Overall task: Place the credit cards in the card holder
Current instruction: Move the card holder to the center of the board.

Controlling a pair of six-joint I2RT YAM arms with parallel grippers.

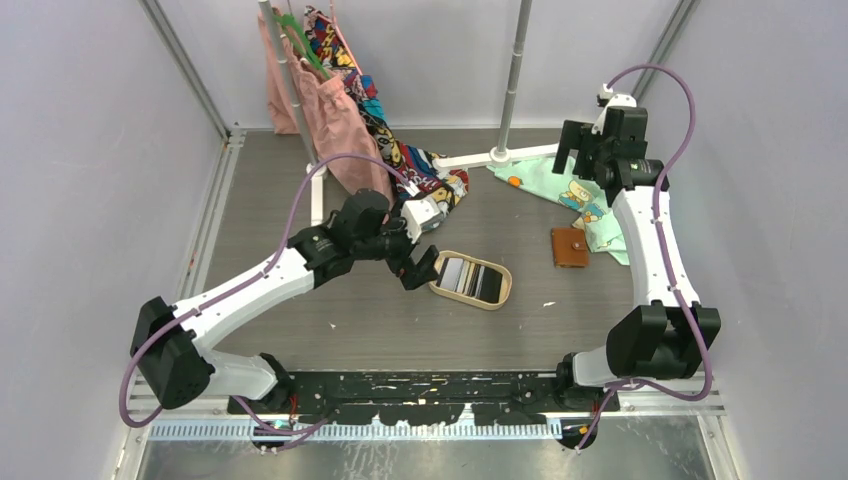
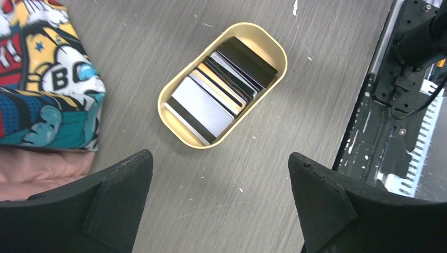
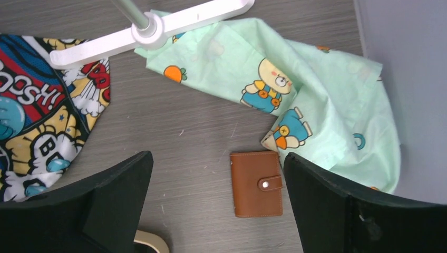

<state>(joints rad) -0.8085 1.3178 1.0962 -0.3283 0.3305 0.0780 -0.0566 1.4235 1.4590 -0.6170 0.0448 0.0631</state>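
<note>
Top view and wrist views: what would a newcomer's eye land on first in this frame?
A loud comic-print cloth hangs at the back left, and a mint cartoon cloth lies back right. Mid-table, an oval tray packed with cards sits just ahead of the open left gripper. A brown wallet, snapped shut, lies at the mint cloth's edge, ahead of the open right gripper.

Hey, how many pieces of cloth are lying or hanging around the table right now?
3: a pink cloth hanging back left, a comic-print cloth draped beside it, a mint-green cloth near the card holder. Others may hide behind.
</note>
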